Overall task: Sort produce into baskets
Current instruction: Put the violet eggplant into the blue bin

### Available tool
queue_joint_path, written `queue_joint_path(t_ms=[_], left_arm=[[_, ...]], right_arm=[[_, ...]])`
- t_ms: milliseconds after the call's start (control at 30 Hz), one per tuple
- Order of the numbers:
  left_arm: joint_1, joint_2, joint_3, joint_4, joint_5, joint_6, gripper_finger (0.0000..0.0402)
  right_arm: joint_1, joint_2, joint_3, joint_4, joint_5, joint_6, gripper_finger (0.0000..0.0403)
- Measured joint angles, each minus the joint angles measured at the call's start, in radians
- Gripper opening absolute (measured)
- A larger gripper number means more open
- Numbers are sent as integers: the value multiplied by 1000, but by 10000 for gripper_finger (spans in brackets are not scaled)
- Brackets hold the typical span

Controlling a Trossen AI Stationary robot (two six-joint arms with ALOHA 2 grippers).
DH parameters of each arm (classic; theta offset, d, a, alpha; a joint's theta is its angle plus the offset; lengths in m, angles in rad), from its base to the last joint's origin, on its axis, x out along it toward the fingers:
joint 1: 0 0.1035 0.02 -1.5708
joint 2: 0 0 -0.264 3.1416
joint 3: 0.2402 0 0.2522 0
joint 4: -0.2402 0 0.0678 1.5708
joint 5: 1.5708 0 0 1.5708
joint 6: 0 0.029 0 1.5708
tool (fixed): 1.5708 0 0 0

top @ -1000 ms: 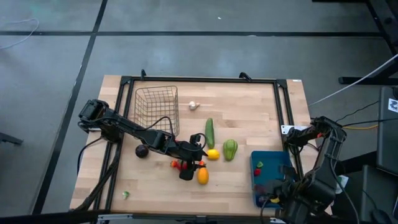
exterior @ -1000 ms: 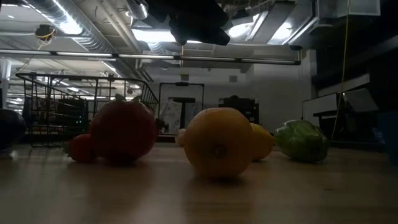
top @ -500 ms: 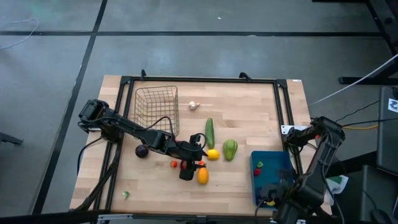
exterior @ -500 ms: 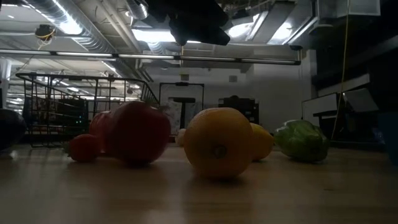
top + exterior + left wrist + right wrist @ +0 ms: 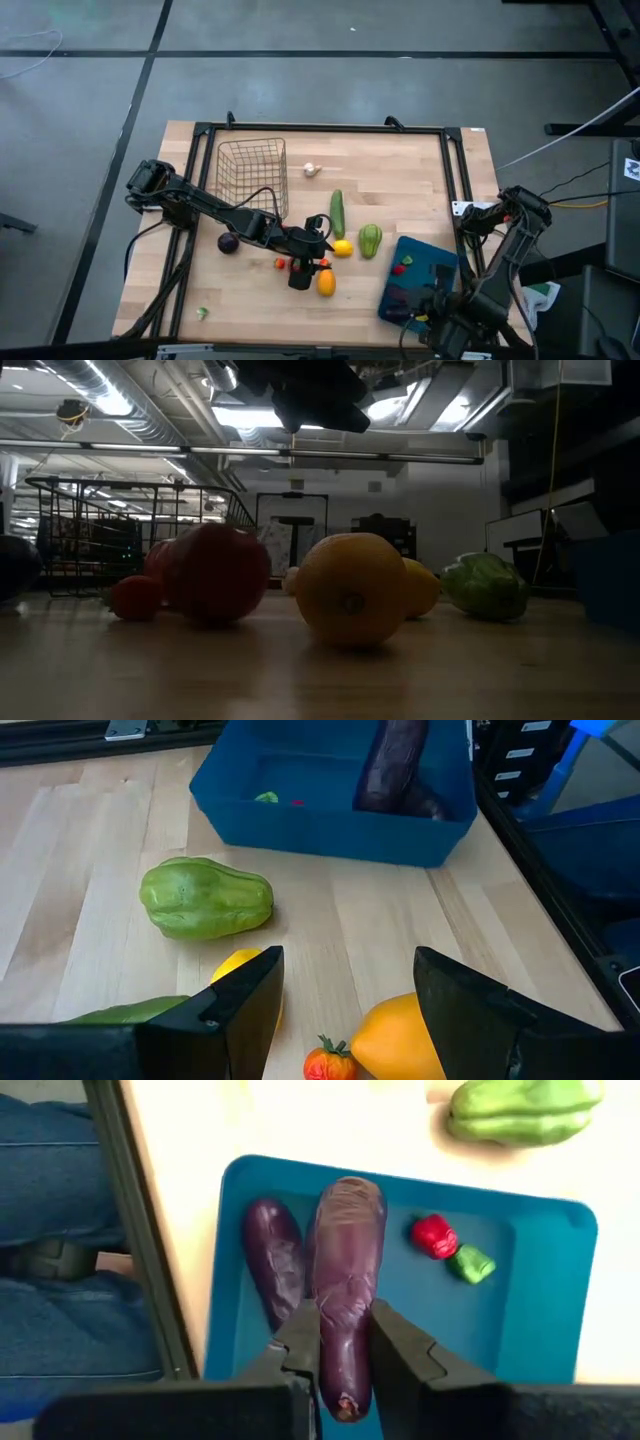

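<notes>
Left of the teal tray (image 5: 425,265), the left gripper (image 5: 303,270) hovers with jaws apart and empty above the tomatoes beside the orange (image 5: 326,283), while over that tray the right gripper (image 5: 343,1342) clamps a purple eggplant (image 5: 345,1270).

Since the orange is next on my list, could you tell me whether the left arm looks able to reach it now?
Probably yes: the left gripper hangs open just above the orange, with two tomatoes and a lemon close by it.
</notes>
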Motion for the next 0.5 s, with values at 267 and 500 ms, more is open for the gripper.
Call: queue_joint_path(t_ms=[267,500], left_arm=[[0,0,0,0,0,0,221],[0,0,0,0,0,0,221]], right_arm=[[-57,0,0,14,-43,-31,54],[-61,1,0,21,-81,-31,91]])
